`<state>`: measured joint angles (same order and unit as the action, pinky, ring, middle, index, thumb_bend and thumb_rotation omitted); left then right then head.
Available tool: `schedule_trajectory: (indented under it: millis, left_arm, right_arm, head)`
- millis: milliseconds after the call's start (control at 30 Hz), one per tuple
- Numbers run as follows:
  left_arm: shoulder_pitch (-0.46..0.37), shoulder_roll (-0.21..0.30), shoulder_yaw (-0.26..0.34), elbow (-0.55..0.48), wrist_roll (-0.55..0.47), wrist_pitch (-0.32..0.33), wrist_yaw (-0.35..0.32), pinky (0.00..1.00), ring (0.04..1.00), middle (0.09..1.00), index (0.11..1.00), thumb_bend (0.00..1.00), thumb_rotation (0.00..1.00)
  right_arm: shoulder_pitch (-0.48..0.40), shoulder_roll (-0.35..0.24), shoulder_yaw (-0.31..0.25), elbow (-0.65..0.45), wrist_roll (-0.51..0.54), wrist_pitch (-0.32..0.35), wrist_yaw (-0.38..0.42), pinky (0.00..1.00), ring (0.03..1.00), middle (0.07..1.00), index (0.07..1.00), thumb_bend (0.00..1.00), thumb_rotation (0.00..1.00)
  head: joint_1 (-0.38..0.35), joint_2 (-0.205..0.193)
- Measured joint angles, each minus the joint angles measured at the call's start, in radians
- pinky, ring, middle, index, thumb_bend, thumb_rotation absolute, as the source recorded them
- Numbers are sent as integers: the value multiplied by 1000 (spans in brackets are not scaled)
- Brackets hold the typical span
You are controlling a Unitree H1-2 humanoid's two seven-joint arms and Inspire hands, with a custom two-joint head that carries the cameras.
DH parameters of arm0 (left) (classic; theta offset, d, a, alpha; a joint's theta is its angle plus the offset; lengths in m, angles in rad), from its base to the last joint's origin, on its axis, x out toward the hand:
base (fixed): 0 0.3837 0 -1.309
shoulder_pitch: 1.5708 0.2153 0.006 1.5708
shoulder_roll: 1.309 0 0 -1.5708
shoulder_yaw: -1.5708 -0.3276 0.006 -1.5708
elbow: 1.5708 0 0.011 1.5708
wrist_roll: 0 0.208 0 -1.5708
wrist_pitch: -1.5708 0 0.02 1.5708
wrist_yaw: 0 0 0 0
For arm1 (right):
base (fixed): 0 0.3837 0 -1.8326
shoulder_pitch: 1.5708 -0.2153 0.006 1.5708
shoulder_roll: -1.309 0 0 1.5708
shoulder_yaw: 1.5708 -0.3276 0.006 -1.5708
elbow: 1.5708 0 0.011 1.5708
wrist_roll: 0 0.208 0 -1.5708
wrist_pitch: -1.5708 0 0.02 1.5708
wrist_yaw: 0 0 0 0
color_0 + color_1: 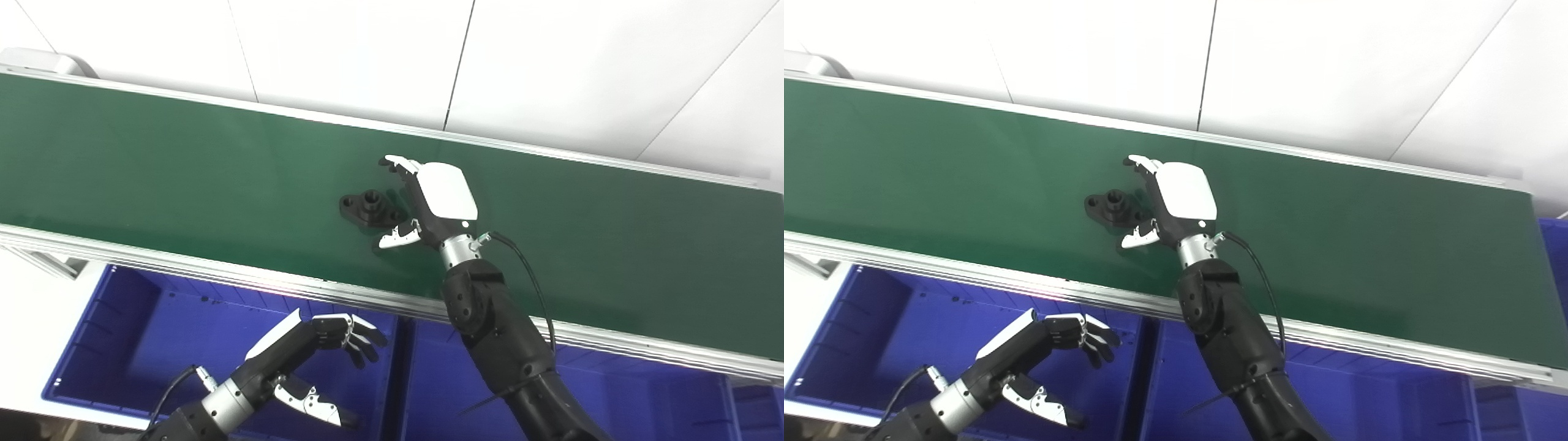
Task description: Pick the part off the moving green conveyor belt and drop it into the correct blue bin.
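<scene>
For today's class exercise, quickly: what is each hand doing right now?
Left hand: open, holding nothing, above the blue bin.
Right hand: open, fingers spread beside the black part, not yet gripping.

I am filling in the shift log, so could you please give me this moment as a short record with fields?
part: small black flanged part with a raised hub, lying flat on the green conveyor belt
right hand: open over the belt, just right of the part, fingers spread around it, not yet closed
left hand: open, holding nothing, above the left blue plastic bin
other bin: second blue plastic bin to the right, partly hidden by the right arm
</scene>
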<state>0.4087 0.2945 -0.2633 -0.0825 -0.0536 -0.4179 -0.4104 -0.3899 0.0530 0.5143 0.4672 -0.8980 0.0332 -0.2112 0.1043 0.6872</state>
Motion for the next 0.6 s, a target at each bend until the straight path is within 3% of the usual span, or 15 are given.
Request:
schedule_trajectory:
  millis: [33,67,133,267,600]
  left_arm:
    - [0,0,0,0,0,0,0,519,620,709,665,786,172]
    - [0,1,0,0,0,0,0,520,621,709,666,785,171]
    - [0,1,1,-1,0,0,0,520,620,710,666,786,171]
    - [0,2,1,-2,-2,0,0,522,622,710,666,784,163]
    - [-3,2,1,-1,-10,1,-1,520,619,710,667,789,182]
  right_arm:
    - [-4,0,-2,9,13,-1,-3,561,604,600,703,706,1]
    - [-8,0,-4,18,25,-3,-6,528,527,556,657,621,0]
    - [-16,0,-6,38,46,-12,-21,468,444,496,582,542,0]
    - [-23,-8,-3,69,63,-37,-51,381,427,484,536,504,0]
    - [-26,-31,-1,67,98,-44,-75,376,437,492,524,501,0]
  head:
    - [0,0]
    - [0,2]
    - [0,2]
    - [-3,2]
    - [-11,0]
